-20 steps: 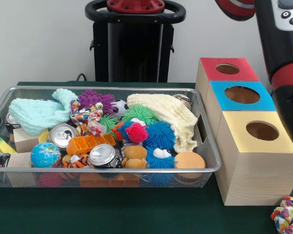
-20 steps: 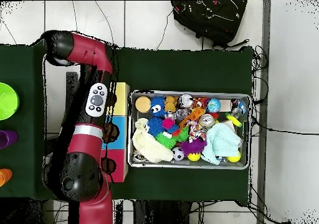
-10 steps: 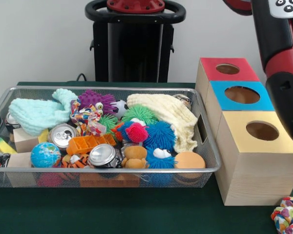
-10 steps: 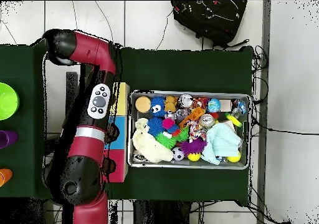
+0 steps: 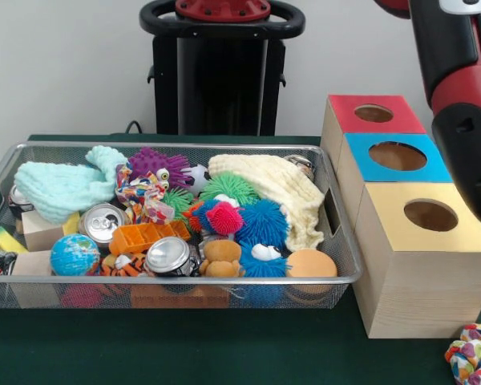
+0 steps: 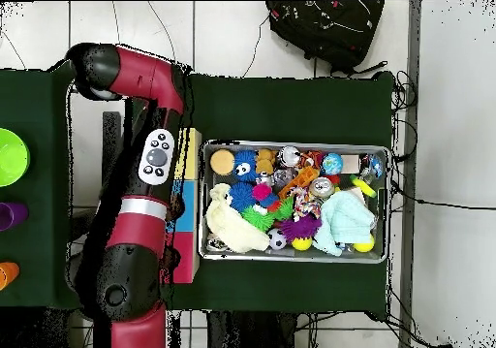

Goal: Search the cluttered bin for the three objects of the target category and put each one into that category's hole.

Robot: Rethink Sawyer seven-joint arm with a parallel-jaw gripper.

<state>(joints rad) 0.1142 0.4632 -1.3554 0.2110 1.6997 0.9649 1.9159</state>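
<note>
A: Front view first. The wire bin (image 5: 337,241) is packed, and nothing tells us which category is wanted, so I can't name the three targets. Candidates: two drink cans (image 5: 168,255), several spiky rubber balls such as the blue one (image 5: 263,220), a mint cloth (image 5: 60,186) and a cream cloth (image 5: 284,188), plus wooden blocks (image 5: 40,231).

B: And where do they lie from the claw?

A: The claw itself isn't visible in either view, so I can't tell whether it's spread or closed, or holding anything. Only the red and black arm (image 5: 461,96) shows, over the sorting box (image 5: 421,289) at the picture's right. Everything in the bin lies to the picture's left of that arm, and I'd judge the coming move is a lift upward.

B: The holes?

A: Three round ones in a row, under a red top (image 5: 374,113), a blue top (image 5: 397,156) and a yellow top (image 5: 430,215), the box touching or just beside the bin's end wall.

B: Handling?

A: Cans are smooth, hard cylinders lying tilted among soft things; the balls are squashy with bristles; the cloths are limp and waffle-textured, draped over neighbours. In the overhead view the arm (image 6: 145,170) runs lengthwise along the box, parallel to the bin's short side.

B: Anything outside?

A: A knotted rope toy (image 5: 471,354) on the green table (image 5: 224,353), near the box's front corner.
</note>
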